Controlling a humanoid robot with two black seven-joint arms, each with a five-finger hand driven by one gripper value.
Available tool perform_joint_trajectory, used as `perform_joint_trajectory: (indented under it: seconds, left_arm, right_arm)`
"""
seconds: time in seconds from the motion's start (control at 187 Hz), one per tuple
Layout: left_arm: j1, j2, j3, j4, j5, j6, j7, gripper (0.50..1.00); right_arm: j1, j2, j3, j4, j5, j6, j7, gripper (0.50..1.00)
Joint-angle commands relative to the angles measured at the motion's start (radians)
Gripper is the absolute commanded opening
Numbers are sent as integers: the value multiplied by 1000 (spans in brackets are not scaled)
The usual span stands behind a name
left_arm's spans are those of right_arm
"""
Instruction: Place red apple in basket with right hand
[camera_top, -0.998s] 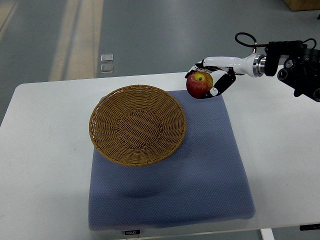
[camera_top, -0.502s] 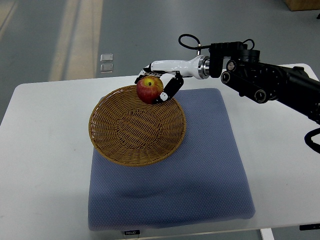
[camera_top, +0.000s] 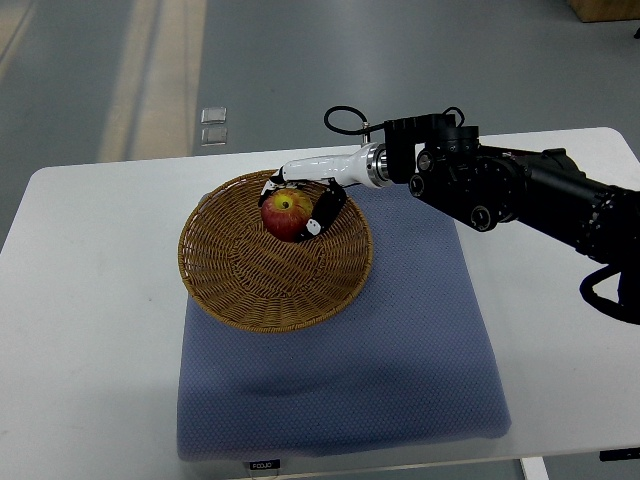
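The right hand (camera_top: 300, 205) is reaching in from the right of the frame, its black arm crossing the upper right of the desk (camera_top: 90, 300). Its fingers (camera_top: 326, 210) are opening around the red apple (camera_top: 285, 215), which is sitting over the upper right part of the basket's bowl, inside the rim; whether the apple is touching the weave cannot be told. The wicker basket (camera_top: 250, 290) is lying at the centre left of the frame, almost all of it on the upper left of the blue mat (camera_top: 400, 360). The rest of the bowl, left of and below the apple, is lying open. The mat is stretching down to the desk's lower edge. Floor is showing beyond the desk's upper edge.
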Motion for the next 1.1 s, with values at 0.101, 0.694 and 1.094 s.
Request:
perform_joint_trajectory:
  seconds: [0.101, 0.694, 1.094]
  left_arm:
    - [-1, 0, 1, -3, 0, 0, 0, 1000]
    - [1, 0, 2, 0, 0, 0, 0, 1000]
    - [-1, 0, 2, 0, 0, 2, 0, 1000]
  right_arm:
    - [0, 0, -23, -1, 2, -11, 0, 903]
    - [-109, -100, 229, -33, 356, -98, -32, 905]
    - [-261, -193, 291, -39, 968, -384, -117, 905]
